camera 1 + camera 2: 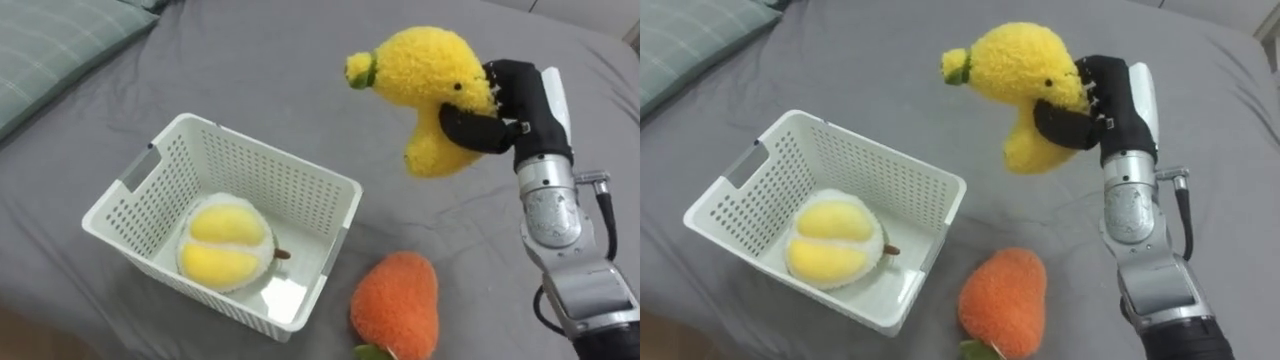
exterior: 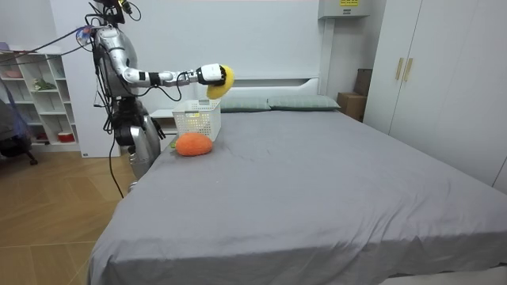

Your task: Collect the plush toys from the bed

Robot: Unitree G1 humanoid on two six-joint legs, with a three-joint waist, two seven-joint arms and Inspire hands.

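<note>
Room view: robot stands on the floor at the side of the bed (image 2: 317, 182), at the room view's left, near the head end; one arm is stretched out level over the mattress; white shelf unit (image 2: 40, 95) behind it, wardrobe doors (image 2: 444, 79) at the room view's right, two pillows (image 2: 297, 103) at the headboard.

Eye views give the close detail the room view lacks: right hand (image 1: 520, 100) comes in from the lower right, black fingers (image 1: 470, 128) curled round the narrow lower part of the yellow plush toy (image 1: 430, 85); grip is closed on it (thumb side cannot be made out); toy is held up clear of the grey sheet, to the right of the basket, green-tipped end pointing left.

White perforated basket (image 1: 255, 175) sits on the sheet, lower left; handle slot in its left wall; inside lies one round plush, white with yellow segments (image 1: 225, 243), resting on the basket floor toward the near-left corner; rest of the floor bare.

Orange plush toy (image 1: 397, 305) lies on the sheet just beside the basket's near-right corner, outside it; a green bit shows at its lower end.

Checked pillow (image 1: 50, 50) at upper left, well apart from the basket.
</note>
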